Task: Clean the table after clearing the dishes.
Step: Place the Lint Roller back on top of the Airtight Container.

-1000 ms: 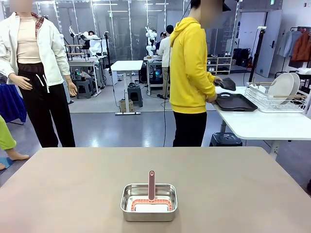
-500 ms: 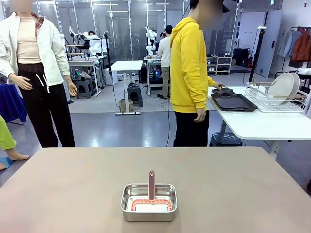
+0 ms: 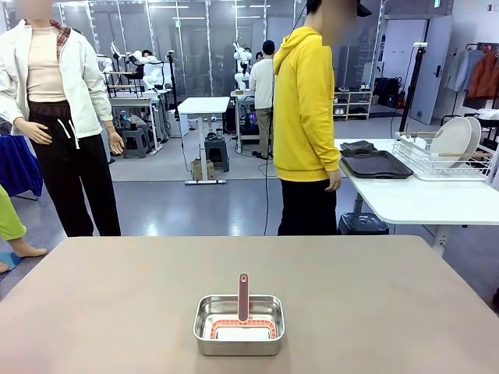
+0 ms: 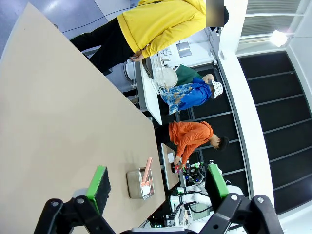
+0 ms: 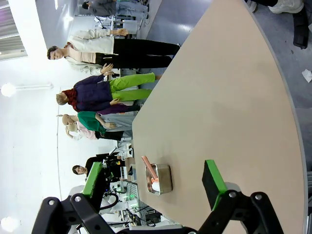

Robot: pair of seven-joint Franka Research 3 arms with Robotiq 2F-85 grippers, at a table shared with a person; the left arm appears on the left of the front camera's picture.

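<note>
Both claws spread, nothing between pads: left gripper (image 4: pixel 158 183) and right gripper (image 5: pixel 153 183) hang above the table (image 3: pixel 117 304), off the surface. Steel pan (image 3: pixel 238 324) sits near table's robot-side edge, centre, w/ a pink-handled tool (image 3: pixel 243 297) standing in it. Person in yellow hoodie (image 3: pixel 304 109) stands beyond far edge, next to white side table (image 3: pixel 421 199). Dark trays (image 3: pixel 378 164) stacked there; white plates (image 3: pixel 456 139) upright in wire rack (image 3: pixel 444 160).

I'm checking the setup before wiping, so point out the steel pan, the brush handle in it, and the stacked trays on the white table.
steel pan (image 3: pixel 204 340), front view, left rim.
brush handle (image 3: pixel 243 296), front view, mid-shaft.
stacked trays (image 3: pixel 382 166), front view, top tray's flat inside.
</note>
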